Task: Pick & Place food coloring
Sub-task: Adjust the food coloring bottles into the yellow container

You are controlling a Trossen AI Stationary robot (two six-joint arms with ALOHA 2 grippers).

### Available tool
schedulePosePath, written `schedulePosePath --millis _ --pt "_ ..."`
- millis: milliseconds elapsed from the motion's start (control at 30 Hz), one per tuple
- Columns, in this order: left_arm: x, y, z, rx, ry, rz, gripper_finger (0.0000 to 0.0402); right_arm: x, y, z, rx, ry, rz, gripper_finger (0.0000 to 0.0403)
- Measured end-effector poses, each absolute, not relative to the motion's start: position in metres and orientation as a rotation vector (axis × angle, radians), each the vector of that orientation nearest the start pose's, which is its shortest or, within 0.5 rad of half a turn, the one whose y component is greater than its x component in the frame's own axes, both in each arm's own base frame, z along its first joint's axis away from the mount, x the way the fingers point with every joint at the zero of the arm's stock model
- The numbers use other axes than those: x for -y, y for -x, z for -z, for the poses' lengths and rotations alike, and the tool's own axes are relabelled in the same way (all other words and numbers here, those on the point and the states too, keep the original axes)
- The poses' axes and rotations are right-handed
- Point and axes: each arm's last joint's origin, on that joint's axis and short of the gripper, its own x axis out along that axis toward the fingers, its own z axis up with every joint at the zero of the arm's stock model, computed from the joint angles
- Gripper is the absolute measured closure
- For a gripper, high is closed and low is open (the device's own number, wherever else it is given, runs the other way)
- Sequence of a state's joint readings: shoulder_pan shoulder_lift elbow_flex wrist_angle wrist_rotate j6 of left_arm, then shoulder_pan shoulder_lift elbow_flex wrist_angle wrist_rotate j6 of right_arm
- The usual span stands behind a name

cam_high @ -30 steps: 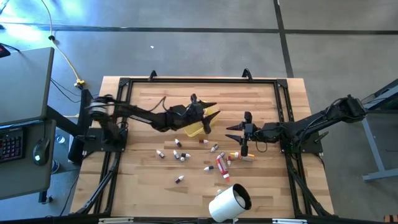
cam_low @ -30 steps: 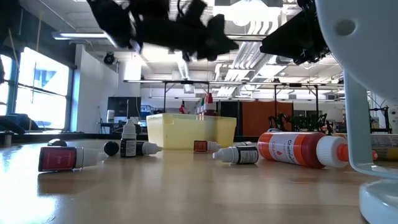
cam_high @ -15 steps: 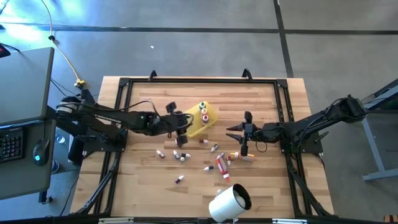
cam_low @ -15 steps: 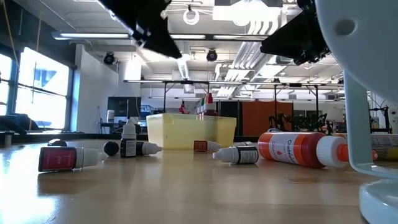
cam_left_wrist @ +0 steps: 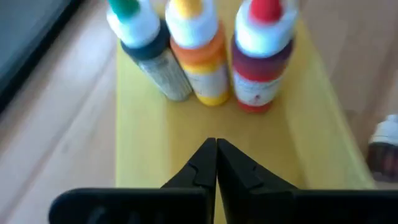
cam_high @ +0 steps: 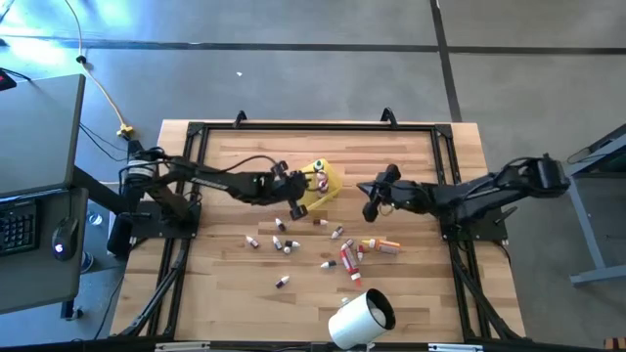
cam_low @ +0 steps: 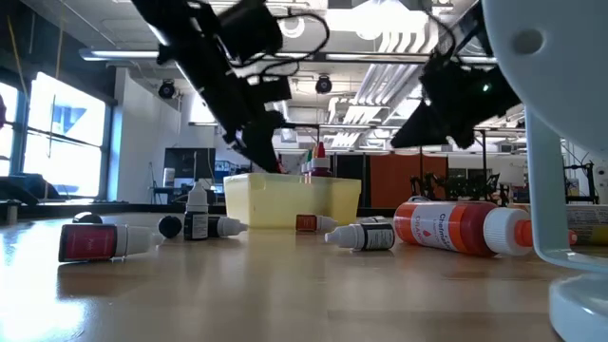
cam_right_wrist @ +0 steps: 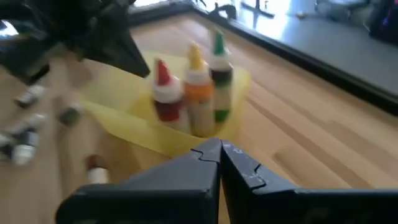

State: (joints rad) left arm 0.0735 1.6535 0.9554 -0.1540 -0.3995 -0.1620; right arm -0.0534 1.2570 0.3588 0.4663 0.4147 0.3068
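The large white cylinder with a dark opening (cam_low: 556, 142) is cut off by the low view's right edge and hides the table behind it. The small yellow rectangular plastic tray (cam_left_wrist: 140, 137) is blurred in the left wrist view, so the labels of the three upright bottles (cam_left_wrist: 205, 56) in it are unreadable.

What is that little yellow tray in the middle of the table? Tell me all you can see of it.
The yellow tray is a small, shallow rectangular tray, plastic by its look, resting on the wooden table. Three bottles stand upright in a row at one end: a green-capped one, a yellow-capped one and a red-capped one. The left tool, shut, hovers over its bare end.
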Motion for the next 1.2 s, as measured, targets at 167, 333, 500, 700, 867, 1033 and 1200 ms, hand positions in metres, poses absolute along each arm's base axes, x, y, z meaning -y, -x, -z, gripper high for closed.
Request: schedulePosePath --millis 167,333,500,700,867,1033,1200 --pt "-0.054 -0.337 -0.175 -0.785 0.046 -0.435 0.0400 0.051 -0.223 -0.149 -0.400 -0.282 0.561 0.0402" --pt "-0.066 -0.345 -0.166 -0.736 0.054 -0.394 0.0401 0.071 -0.224 -0.138 -0.414 -0.373 0.532 0.0402" --pt "-0.078 -0.347 -0.155 -0.749 0.072 -0.411 0.0401 0.082 -0.231 -0.120 -0.407 -0.406 0.511 0.0402" --pt "-0.092 -0.346 -0.148 -0.759 0.102 -0.416 0.0401 0.093 -0.251 -0.113 -0.427 -0.393 0.472 0.0403" --pt "-0.097 -0.348 -0.147 -0.729 0.099 -0.403 0.0401 0.104 -0.270 -0.114 -0.460 -0.360 0.443 0.0403" --pt "-0.098 -0.349 -0.148 -0.720 0.091 -0.402 0.0402 0.107 -0.277 -0.115 -0.508 -0.356 0.429 0.0403" --pt "-0.097 -0.351 -0.150 -0.686 0.099 -0.374 0.0401 0.106 -0.279 -0.117 -0.499 -0.380 0.383 0.0403"
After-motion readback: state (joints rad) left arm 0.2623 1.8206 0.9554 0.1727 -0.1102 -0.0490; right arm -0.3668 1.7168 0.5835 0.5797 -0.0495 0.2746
